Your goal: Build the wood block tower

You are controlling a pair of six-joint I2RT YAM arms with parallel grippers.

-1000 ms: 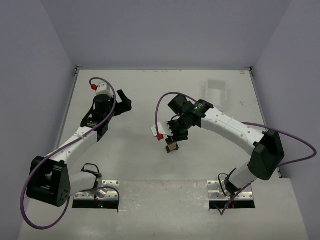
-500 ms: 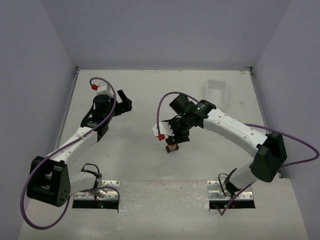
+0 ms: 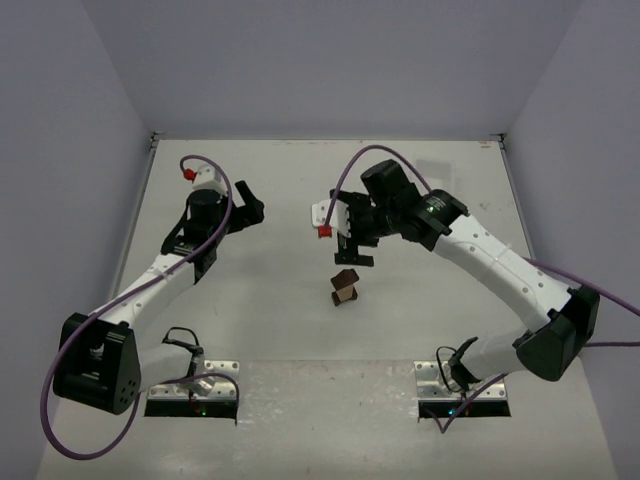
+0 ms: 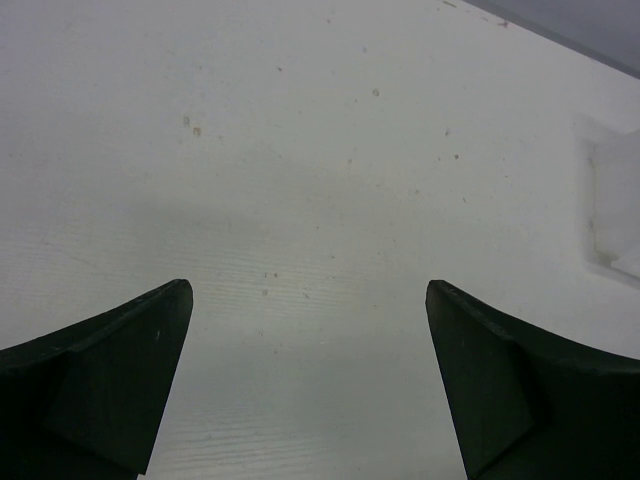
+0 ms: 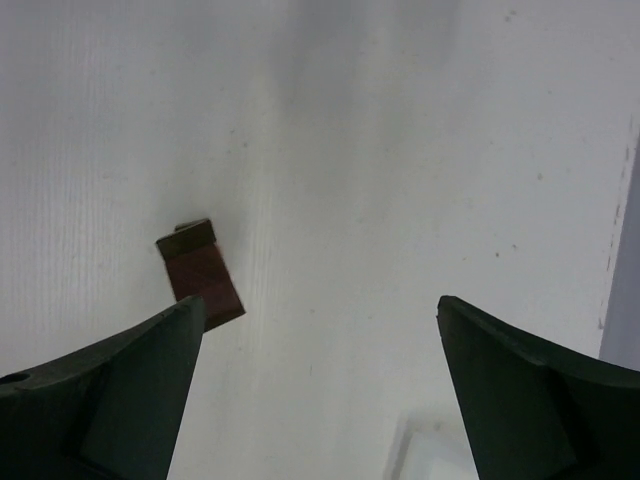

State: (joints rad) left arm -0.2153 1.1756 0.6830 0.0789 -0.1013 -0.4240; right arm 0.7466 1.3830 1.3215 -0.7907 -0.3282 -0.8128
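Where the wood block tower [image 3: 346,287] stands, the right gripper [image 3: 354,252] hangs just beside it, jaws wide; the left gripper [image 3: 245,207], well apart, is wide too.

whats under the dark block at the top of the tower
From above, a light tan block sits under the dark top block, with a darker piece at the base. In the right wrist view the top block hides nearly everything below; only a dark brown sliver shows.
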